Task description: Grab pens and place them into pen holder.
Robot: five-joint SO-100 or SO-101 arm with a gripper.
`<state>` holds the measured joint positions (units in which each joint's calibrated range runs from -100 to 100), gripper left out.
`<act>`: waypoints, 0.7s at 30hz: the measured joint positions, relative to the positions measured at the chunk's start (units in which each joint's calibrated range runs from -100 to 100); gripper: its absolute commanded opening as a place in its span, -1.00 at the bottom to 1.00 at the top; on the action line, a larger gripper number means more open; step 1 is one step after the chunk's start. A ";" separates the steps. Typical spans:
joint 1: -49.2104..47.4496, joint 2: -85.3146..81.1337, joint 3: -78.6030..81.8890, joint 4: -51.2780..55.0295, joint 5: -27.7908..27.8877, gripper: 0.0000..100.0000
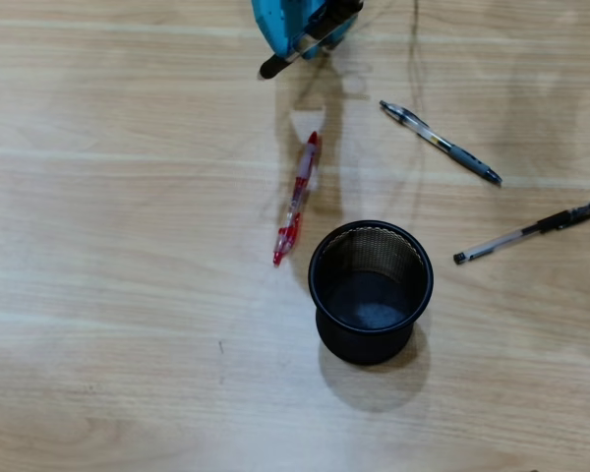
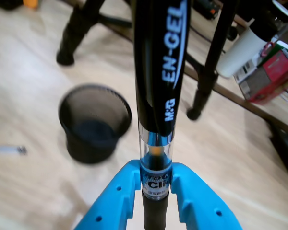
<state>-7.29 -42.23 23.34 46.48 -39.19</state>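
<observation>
Round black wire-mesh pen holder (image 1: 371,291) stands lower centre of the overhead view, mouth open and unobstructed. Red and clear pen (image 1: 296,198) lies just beside its upper-left rim, crowding that side. Two more pens, clear with grey (image 1: 440,142) and clear with black cap (image 1: 527,230), lie upper right, well apart. Bare wooden table (image 1: 108,295) fills the left half.

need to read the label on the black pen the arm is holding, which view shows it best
The wrist view: the black pen fills the frame, clamped between the blue jaws, with "EN-GEL" and "M&G" lettering legible on its barrel. The overhead view shows only a short dark stretch of it sticking out under the blue gripper at the top edge, no lettering.
</observation>
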 measured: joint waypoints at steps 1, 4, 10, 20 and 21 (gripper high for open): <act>-1.52 1.61 0.00 -3.19 -0.83 -0.96; -6.00 6.63 0.09 -12.95 -2.70 -0.96; -11.91 18.27 0.09 -30.90 -5.41 -0.96; -13.05 34.49 0.09 -50.24 -9.26 -0.96; -12.96 35.51 0.09 -51.10 -9.62 -0.96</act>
<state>-20.25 -6.71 23.43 -4.62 -48.82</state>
